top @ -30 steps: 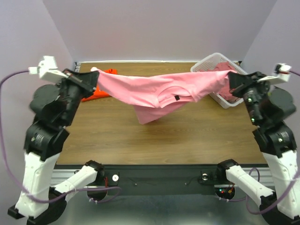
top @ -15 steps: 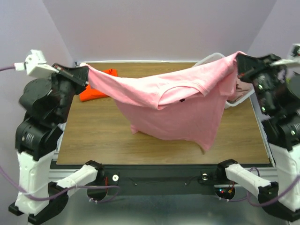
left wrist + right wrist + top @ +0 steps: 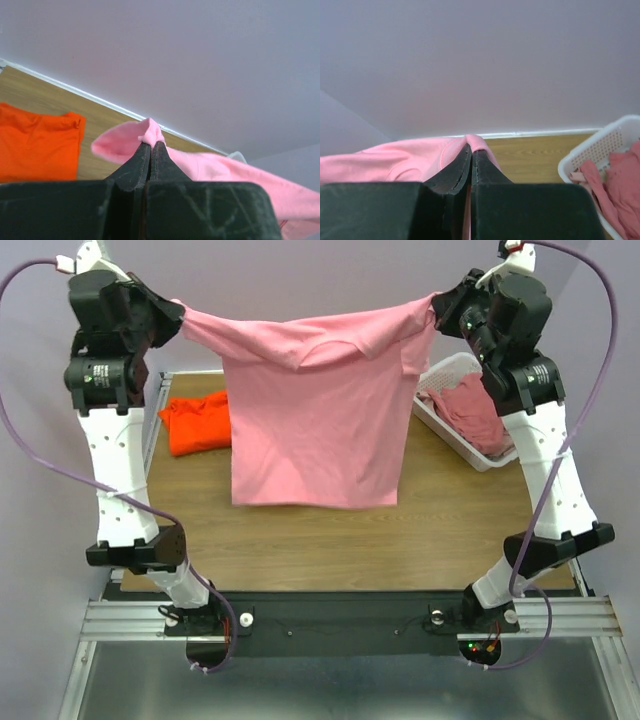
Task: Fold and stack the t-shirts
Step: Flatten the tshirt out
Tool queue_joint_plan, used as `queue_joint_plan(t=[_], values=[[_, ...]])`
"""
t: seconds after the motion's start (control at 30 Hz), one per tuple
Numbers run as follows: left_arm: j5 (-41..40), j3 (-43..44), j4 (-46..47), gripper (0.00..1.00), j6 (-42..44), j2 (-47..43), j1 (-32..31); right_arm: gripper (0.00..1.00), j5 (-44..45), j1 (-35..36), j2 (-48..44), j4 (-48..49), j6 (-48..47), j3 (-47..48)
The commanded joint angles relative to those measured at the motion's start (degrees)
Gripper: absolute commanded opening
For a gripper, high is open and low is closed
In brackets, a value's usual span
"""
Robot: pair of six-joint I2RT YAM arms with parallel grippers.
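The left end effector [image 3: 176, 314] has its two dark fingers pressed together on a small fold of fabric at one shoulder of the pink t-shirt [image 3: 315, 410]. In the left wrist view a nub of pink cloth pokes out just past the fingertips. The right end effector [image 3: 438, 303] is clamped in the same way on the opposite shoulder, with a pink tuft showing above its closed tips in the right wrist view. Both arms stand tall, one at each side, so the shirt is stretched between them high over the desk [image 3: 350, 540]. It hangs flat and open, with the neckline at the top, the short sleeves bunched beside each grasp, and the hem level at the bottom. Whether the hem clears the wooden surface cannot be told from above. Behind the hanging shirt, toward the left rear of the desk, the orange t-shirt [image 3: 198, 422] lies folded flat. At the right rear sits the white slatted basket [image 3: 447, 371], its long side angled to the desk edge. It holds crumpled dusty rose shirts [image 3: 470, 412] heaped inside. A plain pale lilac wall [image 3: 480, 60] backs the scene.
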Motion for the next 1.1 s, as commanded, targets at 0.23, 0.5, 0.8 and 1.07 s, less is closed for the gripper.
queue_joint_plan(t=[0.23,0.5,0.8,1.07], values=[[5.54,-28.36,4.42,0.00,1.54,-20.32,4.14,0.00,1.91,-0.14,-13.46,4.91,-3.38,-14.91],[2.62,-82.05,10.13,0.00,-10.67,-50.20,4.14,0.00,9.90,-0.05,-28.67,3.34,0.04,-50.59],[10.18,-109.53,9.26,0.47,-15.43,-63.84,3.62,0.10,14.90,-0.05,-33.69,-2.90,11.29,-75.85],[-2.82,-94.77,-0.41,0.99,-14.99,-63.07,3.44,0.94,15.45,-0.05,-33.60,-5.29,11.22,-71.28]])
